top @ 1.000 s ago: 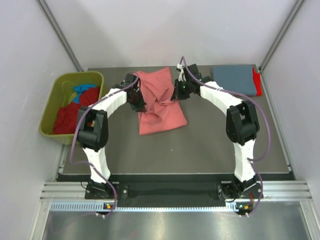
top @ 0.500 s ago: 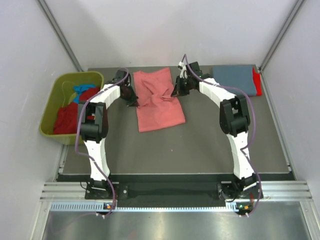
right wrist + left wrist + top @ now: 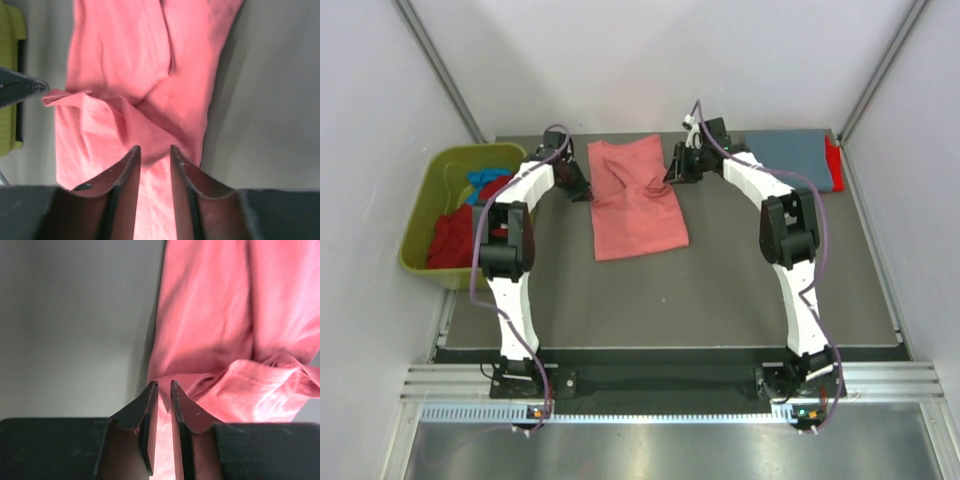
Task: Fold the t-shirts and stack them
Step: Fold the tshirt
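The large salmon-pink t-shirt (image 3: 638, 205) lies partly folded and wrinkled at the back middle of the table. My left gripper (image 3: 580, 186) is at its left edge. In the left wrist view the jaws stand nearly closed (image 3: 164, 384) with pink cloth (image 3: 215, 315) between them. My right gripper (image 3: 672, 172) is at the shirt's upper right edge, jaws a narrow gap apart (image 3: 155, 148) with pink cloth (image 3: 135, 60) bunched between them. A folded grey-blue t-shirt (image 3: 788, 156) lies on a red one (image 3: 835, 165) at the back right.
An olive-green bin (image 3: 433, 195) at the left table edge holds red (image 3: 455, 232) and bright blue (image 3: 485, 179) shirts. Grey walls close in the back and both sides. The dark table surface (image 3: 660, 295) stretches in front of the pink shirt.
Both grippers have moved apart and toward the back, from over the bunched shirt to its side edges. The pink shirt has shifted back and lies flatter and straighter.
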You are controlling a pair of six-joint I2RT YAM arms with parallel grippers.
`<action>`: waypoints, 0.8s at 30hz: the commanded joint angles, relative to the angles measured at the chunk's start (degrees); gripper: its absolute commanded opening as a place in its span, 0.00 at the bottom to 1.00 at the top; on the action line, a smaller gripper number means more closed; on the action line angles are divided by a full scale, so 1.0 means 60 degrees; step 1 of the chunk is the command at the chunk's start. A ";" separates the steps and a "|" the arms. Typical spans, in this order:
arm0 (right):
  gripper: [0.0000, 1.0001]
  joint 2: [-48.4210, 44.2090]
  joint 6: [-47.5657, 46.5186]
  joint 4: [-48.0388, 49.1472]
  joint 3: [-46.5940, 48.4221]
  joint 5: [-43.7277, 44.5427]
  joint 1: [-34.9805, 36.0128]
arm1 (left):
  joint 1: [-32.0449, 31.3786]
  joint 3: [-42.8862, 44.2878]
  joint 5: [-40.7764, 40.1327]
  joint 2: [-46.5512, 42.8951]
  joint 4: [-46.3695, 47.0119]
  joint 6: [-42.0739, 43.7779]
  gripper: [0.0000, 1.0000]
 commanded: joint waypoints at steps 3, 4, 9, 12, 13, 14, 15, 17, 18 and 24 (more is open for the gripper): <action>0.34 -0.0429 -0.0042 0.0489 0.0622 0.0071 -0.0182 | 0.0100 0.0854 -0.1151 -0.0643 -0.0279 0.0878 0.22; 0.34 -0.0576 -0.0071 0.0444 0.0505 0.0189 -0.0182 | 0.0085 0.0723 -0.1239 -0.0819 -0.0237 0.0894 0.21; 0.23 -0.1733 0.0105 0.1014 -0.1074 0.0249 -0.0094 | -0.0018 -0.1399 0.0206 -0.2138 0.1094 0.0631 0.17; 0.17 -0.1940 0.0119 0.1191 -0.1546 0.0205 0.0067 | -0.0047 -0.2003 0.1219 -0.2037 0.1551 0.0368 0.13; 0.17 -0.1955 0.0177 0.1220 -0.1605 0.0161 0.0111 | -0.0062 -0.2061 0.1467 -0.1920 0.1580 0.0338 0.13; 0.16 -0.1926 0.0193 0.1249 -0.1664 0.0132 0.0169 | -0.0091 -0.2062 0.1600 -0.1672 0.1595 0.0338 0.12; 0.15 -0.1911 0.0222 0.1308 -0.1809 0.0102 0.0199 | -0.0164 -0.2062 0.1747 -0.1583 0.1624 0.0338 0.12; 0.15 -0.1853 0.0309 0.1527 -0.2044 0.0116 0.0242 | -0.0237 -0.2018 0.1836 -0.1217 0.1726 0.0367 0.12; 0.15 -0.1794 0.0339 0.1615 -0.2118 0.0073 0.0243 | -0.0252 -0.1960 0.1938 -0.1085 0.1814 0.0353 0.12; 0.13 -0.1223 0.0427 0.1718 -0.2148 0.0305 0.0199 | -0.0223 -0.0615 0.0916 0.0203 0.1509 0.0849 0.12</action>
